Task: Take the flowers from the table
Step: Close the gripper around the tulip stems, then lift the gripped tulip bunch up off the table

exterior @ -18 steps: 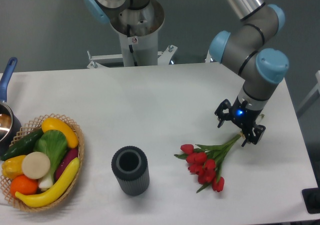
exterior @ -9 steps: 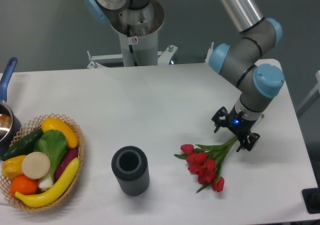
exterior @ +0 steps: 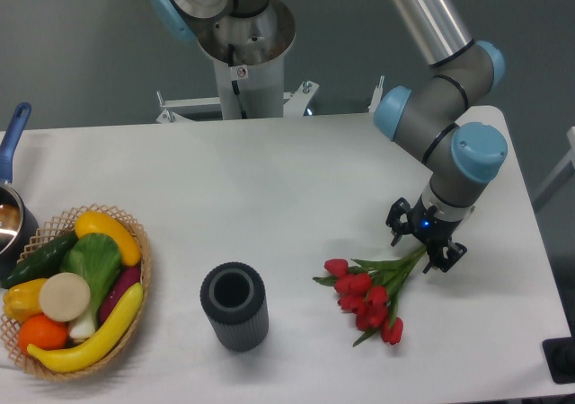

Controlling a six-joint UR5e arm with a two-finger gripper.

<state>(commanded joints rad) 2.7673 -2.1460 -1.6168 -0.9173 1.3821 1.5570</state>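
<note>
The flowers [exterior: 370,294], a small bunch of red tulips with green leaves and long green stems, lie flat on the white table [exterior: 269,188] at the right front. Their stems run up and right toward my gripper [exterior: 420,249]. The gripper hangs low over the stem ends, its two black fingers open, one on each side of the stems. I cannot tell whether the fingers touch the stems. The pale stem tips are partly hidden under the gripper.
A dark grey ribbed cylinder cup [exterior: 234,306] stands left of the flowers. A wicker basket [exterior: 139,278] with several toy fruits and vegetables sits at the front left. A pot with a blue handle [exterior: 13,135] is at the left edge. The robot base [exterior: 243,54] stands behind the table.
The gripper has moved straight down, closing in on the stem ends, and has come lower to the table. The flowers have not moved.
</note>
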